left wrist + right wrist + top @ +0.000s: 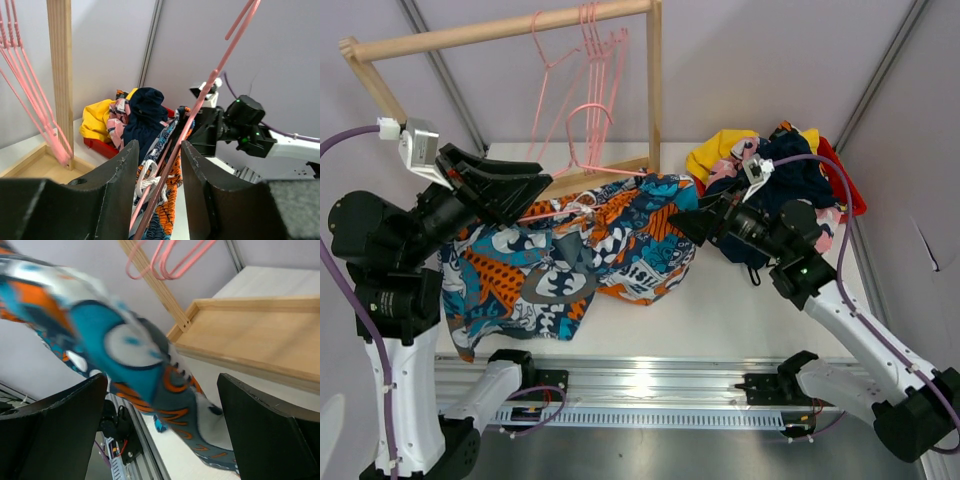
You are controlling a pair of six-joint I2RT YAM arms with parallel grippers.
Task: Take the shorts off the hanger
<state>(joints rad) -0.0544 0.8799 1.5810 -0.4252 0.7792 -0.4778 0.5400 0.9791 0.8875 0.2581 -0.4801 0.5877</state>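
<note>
The blue-orange-white patterned shorts [580, 250] hang above the table, still threaded on a pink hanger [560, 208]. My left gripper [535, 188] holds the hanger above their left half. In the left wrist view the hanger's wires [200, 100] run up between the fingers [127, 165], and the shorts [170, 207] hang below. My right gripper [682, 225] is open at the shorts' right edge. In the right wrist view the cloth [125, 345] lies between the wide-apart jaws [162, 385], a little blurred.
A wooden rack [500, 30] at the back carries several empty pink hangers [595, 60]; its base [240, 335] lies just behind the shorts. A red bin [850, 190] at the back right holds yellow, navy and pink shorts [770, 160]. A metal rail [650, 375] runs along the near edge.
</note>
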